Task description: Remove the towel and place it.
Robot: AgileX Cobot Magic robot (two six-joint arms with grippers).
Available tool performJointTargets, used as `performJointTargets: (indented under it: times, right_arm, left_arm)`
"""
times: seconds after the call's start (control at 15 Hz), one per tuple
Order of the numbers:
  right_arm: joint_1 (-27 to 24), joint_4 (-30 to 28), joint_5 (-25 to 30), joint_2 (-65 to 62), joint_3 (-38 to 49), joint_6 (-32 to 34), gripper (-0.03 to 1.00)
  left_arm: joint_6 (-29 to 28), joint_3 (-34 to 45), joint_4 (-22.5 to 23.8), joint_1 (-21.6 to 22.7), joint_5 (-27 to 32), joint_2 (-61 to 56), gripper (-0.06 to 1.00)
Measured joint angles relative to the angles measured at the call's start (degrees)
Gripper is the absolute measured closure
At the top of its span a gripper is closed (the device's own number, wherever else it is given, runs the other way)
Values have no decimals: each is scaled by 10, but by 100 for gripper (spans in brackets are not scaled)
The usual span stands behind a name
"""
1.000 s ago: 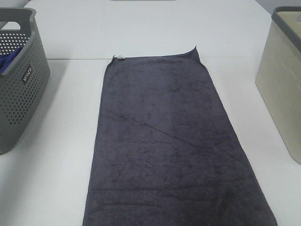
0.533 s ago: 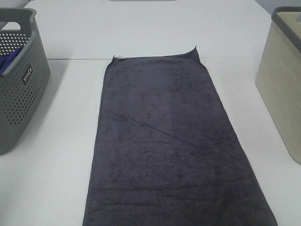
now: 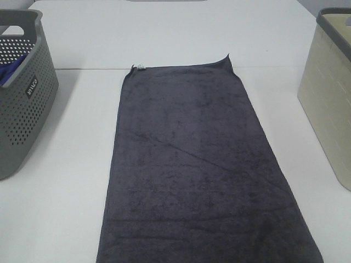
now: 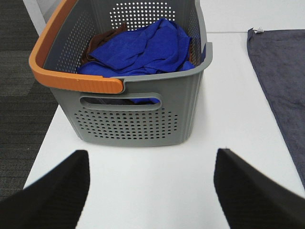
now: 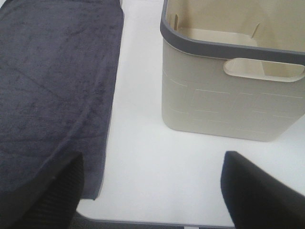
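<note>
The towel (image 3: 200, 170) is a long dark charcoal-grey rectangle lying flat down the middle of the white table (image 3: 71, 164), with a small white tag (image 3: 140, 67) at its far left corner. Its edge also shows in the left wrist view as the towel (image 4: 283, 81) and in the right wrist view as the towel (image 5: 52, 86). My left gripper (image 4: 150, 191) is open over bare table in front of the grey basket, holding nothing. My right gripper (image 5: 152, 191) is open over bare table between the towel's edge and the beige basket, holding nothing. Neither arm appears in the exterior high view.
A grey perforated basket (image 3: 24, 93) with an orange handle (image 4: 71, 78) stands at the left, holding a blue cloth (image 4: 143, 47) and something brown. A beige basket (image 3: 329, 93) with a dark rim (image 5: 224, 47) stands at the right, and its inside looks bare.
</note>
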Motion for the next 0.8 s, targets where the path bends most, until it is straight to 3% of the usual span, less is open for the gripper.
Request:
performJointTargets:
  times: [0.4, 0.8]
  right_arm:
    - [0, 1, -64, -2, 46, -15, 19]
    - [0, 2, -70, -2, 51, -15, 20]
  left_arm:
    - [26, 41, -9, 0, 16, -63, 26]
    - [35, 41, -33, 0, 16, -63, 26]
